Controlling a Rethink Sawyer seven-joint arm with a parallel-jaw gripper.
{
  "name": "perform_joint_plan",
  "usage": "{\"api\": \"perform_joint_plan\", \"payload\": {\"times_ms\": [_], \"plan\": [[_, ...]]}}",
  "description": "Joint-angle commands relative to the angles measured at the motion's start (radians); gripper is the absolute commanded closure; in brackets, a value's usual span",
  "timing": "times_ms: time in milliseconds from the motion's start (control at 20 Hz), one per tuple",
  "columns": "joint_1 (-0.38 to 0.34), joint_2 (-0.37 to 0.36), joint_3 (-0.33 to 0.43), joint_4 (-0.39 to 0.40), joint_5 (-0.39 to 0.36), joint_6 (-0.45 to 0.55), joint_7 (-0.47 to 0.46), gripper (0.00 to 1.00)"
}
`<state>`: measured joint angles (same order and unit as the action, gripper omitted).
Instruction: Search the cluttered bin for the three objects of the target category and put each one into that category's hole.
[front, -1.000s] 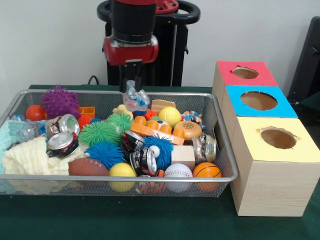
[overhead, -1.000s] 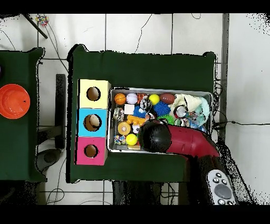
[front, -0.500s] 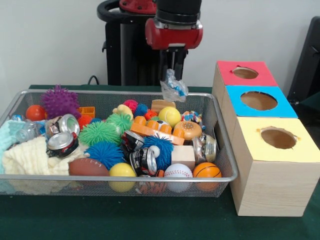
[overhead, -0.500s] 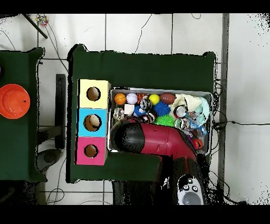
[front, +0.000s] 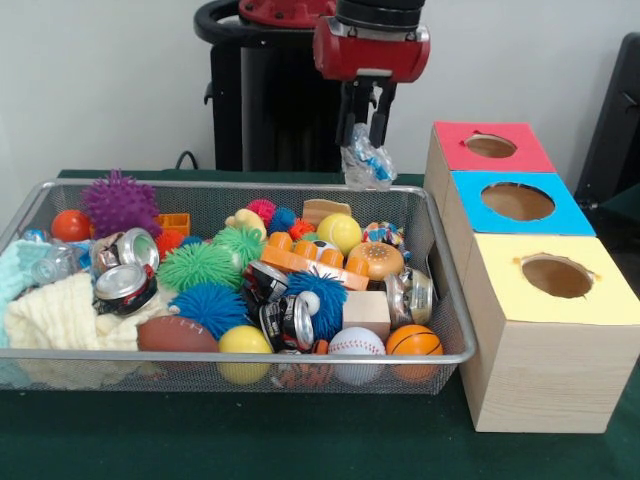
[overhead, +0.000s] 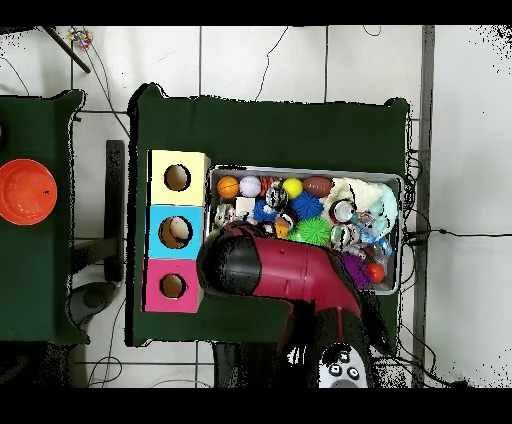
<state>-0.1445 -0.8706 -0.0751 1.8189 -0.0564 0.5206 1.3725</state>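
Now carried high above the far rim of the wire bin (front: 445, 300): a crumpled clear plastic bottle with blue marks (front: 367, 164), pinched at its top by the tool (front: 366, 125), closed on it. Held well clear of the clutter below, probably so that nothing in the bin gets dragged along. Positioned still above the far part of the bin, not yet over any hole. Nearest to it, the red box (front: 487, 147); then the blue box (front: 517, 201) and the yellow box (front: 560, 277), each with one round hole on top. Which hole belongs to this category, cannot tell from the pictures alone.

Left in the bin: crushed cans (front: 125, 285), spiky rubber balls (front: 200, 265), small sport balls (front: 413, 341), a pale cloth (front: 55, 315), all piled close together.

Underneath, a counter with dark green cover (front: 300, 435). Behind, a plain pale wall. From above, a white tiled floor (overhead: 260, 60) with thin cables, and an orange bowl (overhead: 26, 191) on a separate green surface, well apart.
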Motion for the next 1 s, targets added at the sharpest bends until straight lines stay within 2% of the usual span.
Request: {"api": "perform_joint_plan", "payload": {"times_ms": [50,450,1000], "plan": [[0.005,-0.007,-0.036,0.006,0.044,0.155,0.237,1.00],[0.049,-0.016,-0.055,-0.048,0.067,0.242,0.267,1.00],[0.184,0.035,-0.102,-0.184,0.076,0.384,0.377,1.00]]}}
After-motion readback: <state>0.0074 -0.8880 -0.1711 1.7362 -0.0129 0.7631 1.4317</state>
